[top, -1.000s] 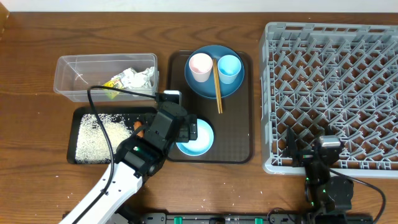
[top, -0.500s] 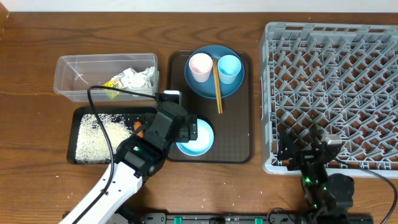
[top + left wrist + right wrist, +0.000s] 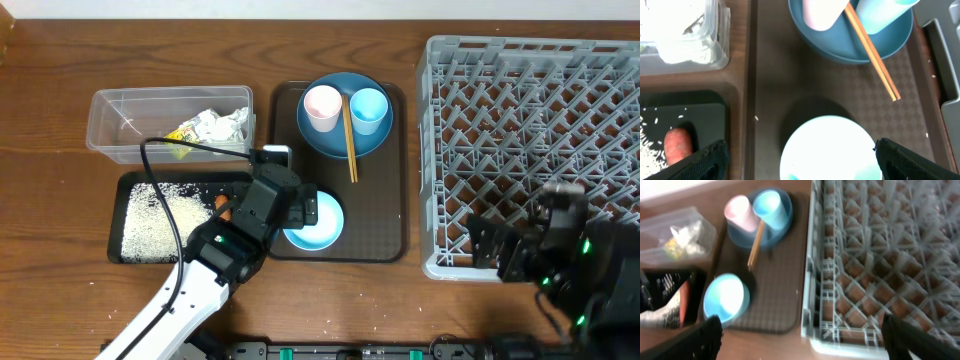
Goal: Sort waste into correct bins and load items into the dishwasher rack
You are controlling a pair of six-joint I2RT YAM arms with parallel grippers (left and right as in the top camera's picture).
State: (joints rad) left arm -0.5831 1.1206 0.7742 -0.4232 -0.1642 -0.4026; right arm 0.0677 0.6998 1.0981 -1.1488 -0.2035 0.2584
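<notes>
- I see my left gripper (image 3: 801, 159) spread wide and empty, with the light-blue bowl (image 3: 826, 140) directly below it, between the fingers.
- The carrot piece (image 3: 677, 146) lies in the black tray (image 3: 700, 112), just beside one finger.
- My right gripper (image 3: 805, 339) stands wide and empty over the dishwasher rack (image 3: 880, 255), at its near corner. The dark-blue plate (image 3: 742, 237) sits ahead to the left.

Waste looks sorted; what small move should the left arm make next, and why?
Probably lower the left gripper onto the rim of the light-blue bowl and close: it hovers open over the bowl, which sits on the brown tray, not yet in the rack.
</notes>
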